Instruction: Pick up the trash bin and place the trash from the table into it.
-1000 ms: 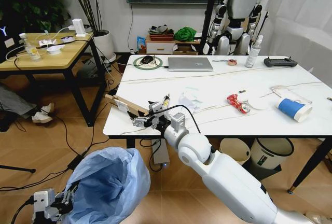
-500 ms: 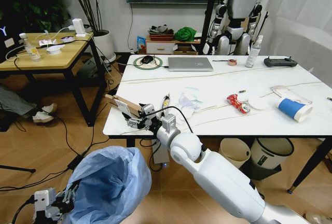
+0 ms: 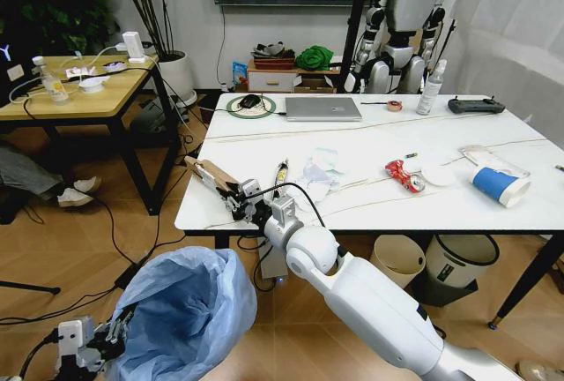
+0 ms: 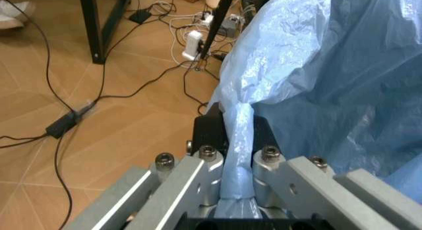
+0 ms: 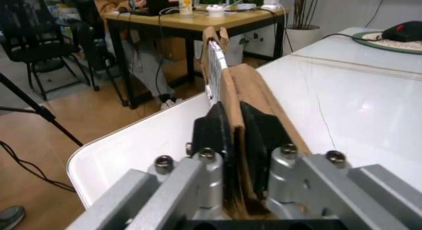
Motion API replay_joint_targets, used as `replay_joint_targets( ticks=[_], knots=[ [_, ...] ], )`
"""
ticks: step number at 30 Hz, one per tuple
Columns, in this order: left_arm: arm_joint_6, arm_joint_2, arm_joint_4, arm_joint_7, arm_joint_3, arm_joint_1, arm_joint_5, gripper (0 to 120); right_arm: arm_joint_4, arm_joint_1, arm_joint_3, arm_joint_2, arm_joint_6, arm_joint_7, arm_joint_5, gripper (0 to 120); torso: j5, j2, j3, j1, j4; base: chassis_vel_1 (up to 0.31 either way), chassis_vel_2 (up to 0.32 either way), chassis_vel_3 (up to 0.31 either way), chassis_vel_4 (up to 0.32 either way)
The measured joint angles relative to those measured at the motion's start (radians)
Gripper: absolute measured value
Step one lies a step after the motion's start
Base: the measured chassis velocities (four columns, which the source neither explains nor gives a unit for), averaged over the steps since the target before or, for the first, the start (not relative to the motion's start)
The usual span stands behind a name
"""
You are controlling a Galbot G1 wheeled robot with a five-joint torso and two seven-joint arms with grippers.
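Note:
The trash bin [image 3: 181, 310], lined with a bulging light-blue bag, hangs low at the front left, below the table's near left corner. My left gripper [image 4: 234, 141] is shut on a bunched fold of that bag [image 4: 310, 67]; it also shows as my left gripper [image 3: 97, 346]. My right gripper [image 5: 238, 128] is shut on the flat brown cardboard box [image 5: 240, 86], held edge-up over the white table [image 5: 343, 106]. In the head view the cardboard box [image 3: 204, 172] sits at the table's left edge in my right gripper [image 3: 240, 197]. Tissues [image 3: 317, 169], a red can [image 3: 404, 175] and a blue-white cup [image 3: 500, 185] lie on the table [image 3: 370, 143].
A silver laptop [image 3: 322, 108], a spray bottle [image 3: 430, 88] and a black controller [image 3: 476, 106] stand at the table's back. A cream bin [image 3: 398, 254] and a white bin [image 3: 462, 262] sit under it. A wooden table [image 3: 75, 85] is at left, cables [image 4: 79, 111] on the floor.
My right gripper slid left along the table's front edge, closed on the cardboard box and tipped its far end up. The bin and left gripper stayed put.

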Motion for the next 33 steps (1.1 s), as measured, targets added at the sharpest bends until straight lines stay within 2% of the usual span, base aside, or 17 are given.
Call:
replay_joint_targets(
  ticks=[3, 9, 14, 15, 17, 20, 26, 33],
  knots=[
    [0.001, 0.002, 0.003, 0.000, 0.002, -0.003, 0.000, 0, 0.000, -0.001, 0.000, -0.001, 0.000, -0.001, -0.001, 0, 0.0000, 0.000, 0.000, 0.000, 0.0000, 0.000, 0.000, 0.000, 0.000],
    [0.003, 0.003, 0.006, -0.004, 0.013, -0.008, -0.001, 0, 0.032, -0.011, 0.029, -0.014, 0.005, -0.003, 0.012, 0, 0.0001, 0.000, 0.000, 0.000, 0.0002, 0.000, 0.000, 0.000, 0.000],
    [0.008, 0.002, -0.008, -0.007, 0.043, 0.008, -0.003, 0, 0.212, -0.075, 0.107, -0.099, 0.033, -0.003, 0.165, 0, 0.0001, 0.000, 0.000, 0.000, 0.0001, 0.000, 0.000, 0.000, 0.000],
    [0.008, 0.002, -0.008, -0.007, 0.043, 0.008, -0.003, 0, 0.212, -0.075, 0.107, -0.099, 0.033, -0.003, 0.165, 0, 0.0001, 0.000, 0.000, 0.000, 0.0001, 0.000, 0.000, 0.000, 0.000],
    [0.016, -0.001, -0.022, -0.013, 0.057, 0.021, -0.012, 0, 0.302, -0.137, 0.119, -0.154, 0.068, -0.004, 0.229, 0, 0.0001, 0.000, 0.000, 0.000, -0.0002, 0.000, 0.000, 0.000, 0.000],
    [0.028, 0.000, -0.040, -0.031, 0.065, 0.032, -0.038, 0, 0.415, -0.231, 0.102, -0.228, 0.123, -0.010, 0.274, 0, 0.0002, 0.000, 0.000, 0.000, -0.0003, 0.000, 0.000, 0.000, 0.000],
    [0.038, -0.009, -0.068, -0.043, 0.062, 0.050, -0.052, 0, 0.571, -0.376, 0.036, -0.309, 0.167, -0.033, 0.277, 0, 0.0000, 0.000, 0.000, 0.000, -0.0002, 0.000, 0.000, 0.000, 0.000],
    [0.041, -0.032, -0.077, -0.053, 0.060, 0.058, -0.053, 0, 0.621, -0.473, 0.001, -0.352, 0.202, -0.066, 0.230, 0, 0.0001, 0.000, 0.000, 0.000, 0.0002, 0.000, 0.000, 0.000, 0.000]
  ],
)
